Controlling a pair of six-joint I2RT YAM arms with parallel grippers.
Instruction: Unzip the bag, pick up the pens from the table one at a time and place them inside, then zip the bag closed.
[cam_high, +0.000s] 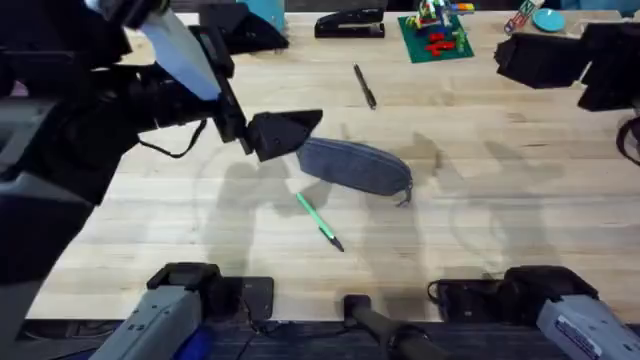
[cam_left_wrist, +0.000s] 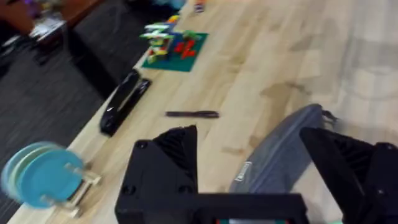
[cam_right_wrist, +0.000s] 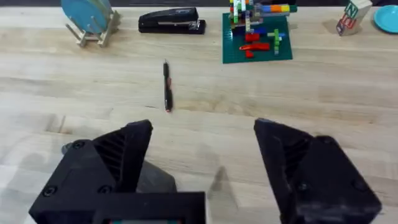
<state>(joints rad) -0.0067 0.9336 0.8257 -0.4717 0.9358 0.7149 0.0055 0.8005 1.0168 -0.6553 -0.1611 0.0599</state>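
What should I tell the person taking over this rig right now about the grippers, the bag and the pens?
Left gripper: fingers open, raised clear of the bag, not gripping it.
Right gripper: fingers open, holding nothing.
Bag lies mid-table, apparently zipped.
Black pen lies beyond the bag; green pen lies in front of it.
Done: nothing yet.
Left: unzip, load both pens one at a time, zip closed.

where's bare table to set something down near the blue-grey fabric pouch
Bare wood lies right of the blue-grey fabric pouch, out to the light wooden table's right edge, and between the slim black pen and the pouch. It is crowded in front, by the light green pen.
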